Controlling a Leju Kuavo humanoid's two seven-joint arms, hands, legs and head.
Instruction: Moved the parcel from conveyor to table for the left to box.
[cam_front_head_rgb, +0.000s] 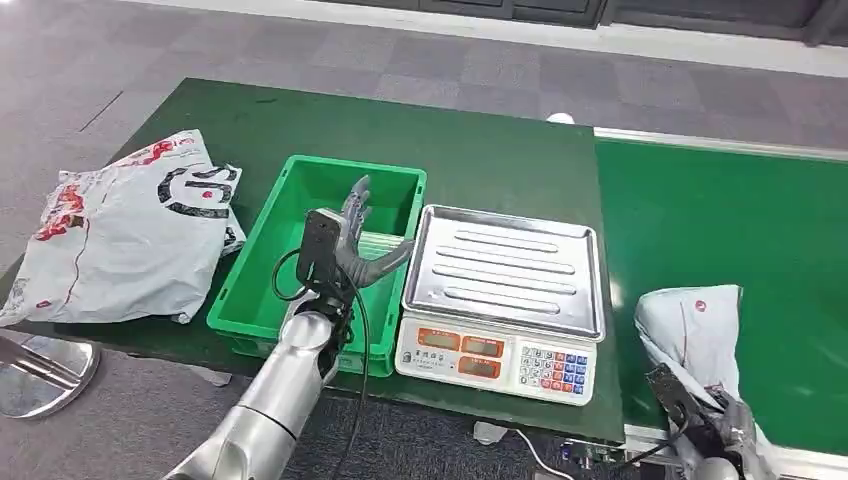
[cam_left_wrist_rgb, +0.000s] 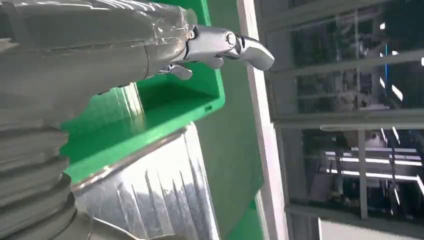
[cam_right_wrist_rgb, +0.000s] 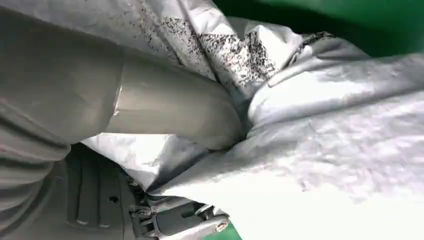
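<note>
Item: grey poly-bag parcel (cam_front_head_rgb: 690, 325), held over the green conveyor belt (cam_front_head_rgb: 740, 230) at my right, already being lifted. My right hand (cam_front_head_rgb: 715, 425) is at its near end; in the right wrist view the thumb (cam_right_wrist_rgb: 175, 112) presses into the crumpled film and darker fingers sit beneath a fold, so I read it as gripping the parcel.

Item: left hand (cam_front_head_rgb: 352, 235), fingers spread, holding nothing, hovering over the green crate (cam_front_head_rgb: 262, 262).

Item: weighing scale (cam_front_head_rgb: 505, 295), steel pan bare, between crate and belt on the green table (cam_front_head_rgb: 470, 150).

Item: another printed mailer bag (cam_front_head_rgb: 130, 235), on the table's left end.

Status: grasp apparently made; the carry to the table and the boxing by the left hand remain.
</note>
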